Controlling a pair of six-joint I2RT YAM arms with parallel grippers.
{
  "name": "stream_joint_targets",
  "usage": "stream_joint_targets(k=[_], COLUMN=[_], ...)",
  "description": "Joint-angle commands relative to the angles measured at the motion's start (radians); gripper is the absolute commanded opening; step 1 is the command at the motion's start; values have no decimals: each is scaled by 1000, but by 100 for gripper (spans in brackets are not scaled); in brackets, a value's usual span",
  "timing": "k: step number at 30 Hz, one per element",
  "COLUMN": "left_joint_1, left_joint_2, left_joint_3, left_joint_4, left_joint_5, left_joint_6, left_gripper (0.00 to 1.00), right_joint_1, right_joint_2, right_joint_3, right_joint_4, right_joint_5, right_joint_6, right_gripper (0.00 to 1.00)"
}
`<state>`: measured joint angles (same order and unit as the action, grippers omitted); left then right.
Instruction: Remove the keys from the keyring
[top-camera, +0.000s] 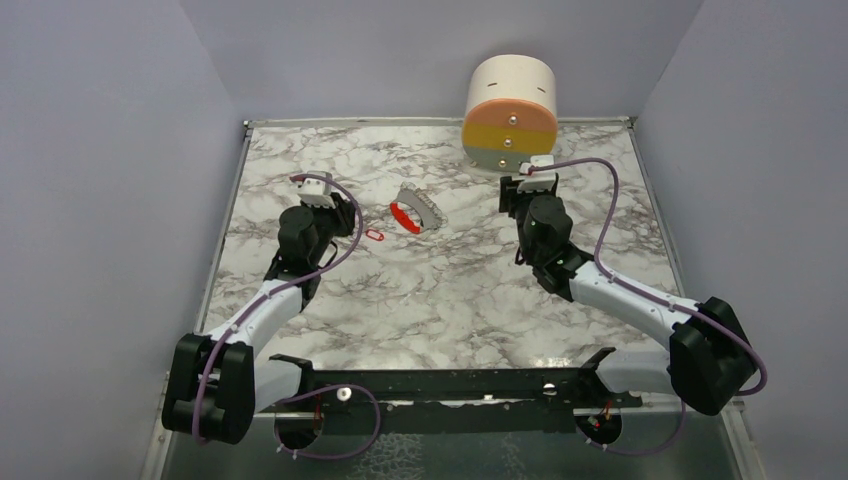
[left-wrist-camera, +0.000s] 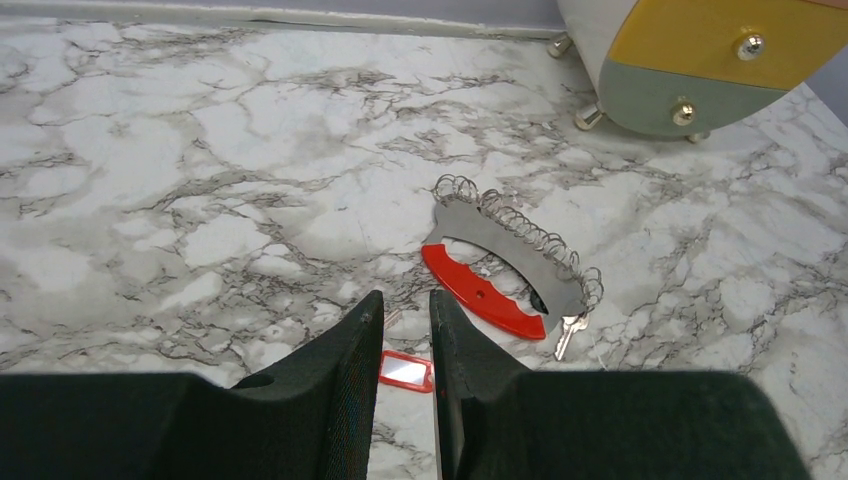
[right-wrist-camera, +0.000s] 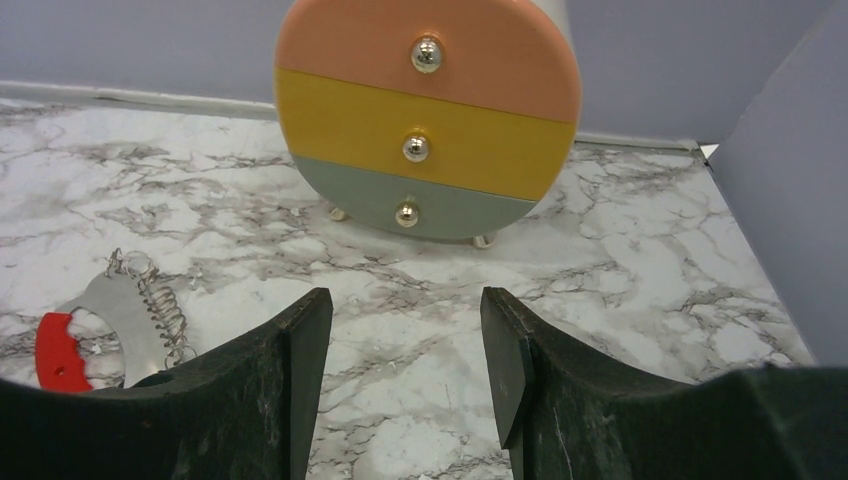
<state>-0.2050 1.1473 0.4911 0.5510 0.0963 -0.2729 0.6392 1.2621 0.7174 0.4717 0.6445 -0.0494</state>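
Status: the task is appearing not yet begun. One small red key (left-wrist-camera: 405, 371) tag is lying flat on the white marble-patterned surface (left-wrist-camera: 200, 200). It is apart from the keyring and just to its near left, so it is reading as a loose tag, not a removed key.

The keyring (left-wrist-camera: 500, 235) is showing as a grey metal crescent plate edged with a coil of thin wire loops, with a red curved crescent clip (left-wrist-camera: 478, 295) lying against its near side. It is resting flat between the two arms, left of centre and near-left of the round three-coloured drawer cabinet (top-camera: 510, 115).

A small silver key (left-wrist-camera: 568, 333) is lying at the keyring's right tip, touching it and apparently still attached — that one is remaining to be removed. No dark-headed key is showing.

The left end effector (left-wrist-camera: 405, 300) is hovering just left of the red key tag, its fingers only slightly apart and gripping nothing. The right end effector (right-wrist-camera: 404, 300) is pointing at the cabinet with its fingers wide apart and empty, well right of the keyring.
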Motion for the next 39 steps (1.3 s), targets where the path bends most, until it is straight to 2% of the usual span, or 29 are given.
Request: stream_joint_targets(k=[1,39], left_joint_1=[-4,-5], left_joint_2=[-4,30], left_joint_3=[-18,-16], left_joint_4=[15,16], left_joint_5=[-20,-18], left_joint_6=[18,29], left_gripper=[26,25], right_joint_1=[-4,-4], right_joint_2=[-5,-55], right_joint_3=[-20,-67], right_joint_4=[39,104], right_joint_5=[25,14], right_joint_6=[-16,-43], right_gripper=[57,58])
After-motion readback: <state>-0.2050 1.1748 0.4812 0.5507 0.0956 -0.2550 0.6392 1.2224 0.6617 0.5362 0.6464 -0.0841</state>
